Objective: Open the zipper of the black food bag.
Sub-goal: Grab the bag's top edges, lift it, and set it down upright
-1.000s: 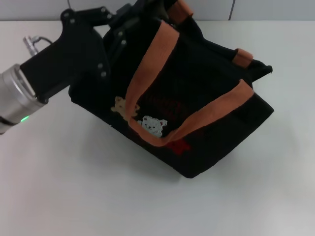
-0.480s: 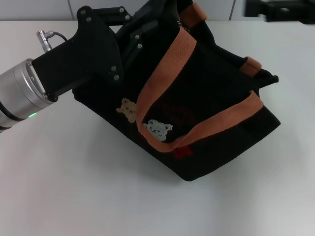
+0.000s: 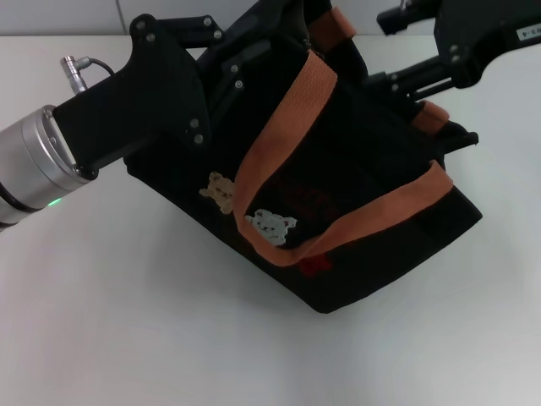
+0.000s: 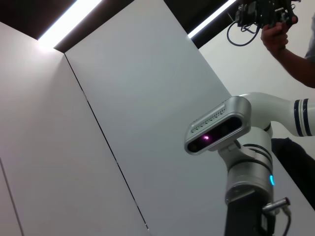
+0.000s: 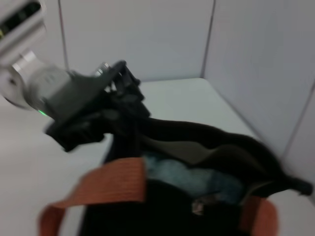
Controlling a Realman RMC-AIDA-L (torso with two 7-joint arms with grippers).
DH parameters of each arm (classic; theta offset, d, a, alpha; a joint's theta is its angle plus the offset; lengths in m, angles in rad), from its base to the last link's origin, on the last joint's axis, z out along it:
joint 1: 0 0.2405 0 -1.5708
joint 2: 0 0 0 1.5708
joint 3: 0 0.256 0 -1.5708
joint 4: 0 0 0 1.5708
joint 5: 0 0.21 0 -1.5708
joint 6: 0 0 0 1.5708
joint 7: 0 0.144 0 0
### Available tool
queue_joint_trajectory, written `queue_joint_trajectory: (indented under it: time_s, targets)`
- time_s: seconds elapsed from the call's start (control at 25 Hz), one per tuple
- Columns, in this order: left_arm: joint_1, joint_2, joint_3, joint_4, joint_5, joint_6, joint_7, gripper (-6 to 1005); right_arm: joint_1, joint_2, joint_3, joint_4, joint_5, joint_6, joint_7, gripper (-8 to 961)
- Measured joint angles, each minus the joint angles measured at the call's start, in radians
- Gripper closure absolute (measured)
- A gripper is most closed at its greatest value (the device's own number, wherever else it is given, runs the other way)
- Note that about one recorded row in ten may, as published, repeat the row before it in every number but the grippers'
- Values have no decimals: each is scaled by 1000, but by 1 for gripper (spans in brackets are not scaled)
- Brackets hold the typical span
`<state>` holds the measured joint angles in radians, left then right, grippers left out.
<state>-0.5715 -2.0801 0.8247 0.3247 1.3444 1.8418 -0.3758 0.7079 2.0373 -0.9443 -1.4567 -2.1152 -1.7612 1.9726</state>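
Note:
The black food bag (image 3: 355, 194) lies tilted on the white table, its orange handles (image 3: 287, 127) draped over the front with the bear patches. My left gripper (image 3: 254, 38) is at the bag's far left top corner and is shut on the rim; the right wrist view shows it there too (image 5: 120, 101). My right gripper (image 3: 396, 51) hangs open just above the bag's far right end. In the right wrist view the top rim gapes, showing pale lining (image 5: 182, 150), and a small shiny piece (image 5: 198, 206) sits by the zipper line. The head view hides the zipper.
A white table (image 3: 127, 321) spreads in front of and left of the bag. A pale wall (image 3: 68, 15) runs along the table's back edge. The left wrist view shows only walls, ceiling lights, the robot's other arm with its camera and a person's hand (image 4: 275, 34).
The left gripper and the bag shifted a little to the right. The right gripper came in from the upper right and now hangs over the bag's far right end.

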Motion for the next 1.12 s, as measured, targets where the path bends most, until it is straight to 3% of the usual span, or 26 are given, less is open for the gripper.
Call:
queue_joint_trajectory:
  time_s: [0.04, 0.28, 0.4, 0.44, 0.8, 1.12]
  targets:
    - [0, 0, 2, 0, 0, 1, 0, 888, 1, 9, -13, -32, -25, 28, 12, 128]
    - [-5, 0, 13, -3, -4, 4, 6, 888, 53, 4, 3, 30, -4, 38, 248, 153]
    - [-8, 0, 37, 6, -4, 10, 6, 888, 84, -9, 30, 71, 40, 35, 453, 166]
    - [-14, 0, 47, 12, -4, 13, 6, 888, 104, -24, 35, 102, 59, 31, 542, 170]
    - [-33, 0, 60, 14, -5, 15, 6, 888, 170, -59, 60, 285, 99, 22, 651, 208]
    - [-34, 0, 60, 14, -7, 18, 6, 887, 162, -69, 78, 275, 103, -41, 664, 266]
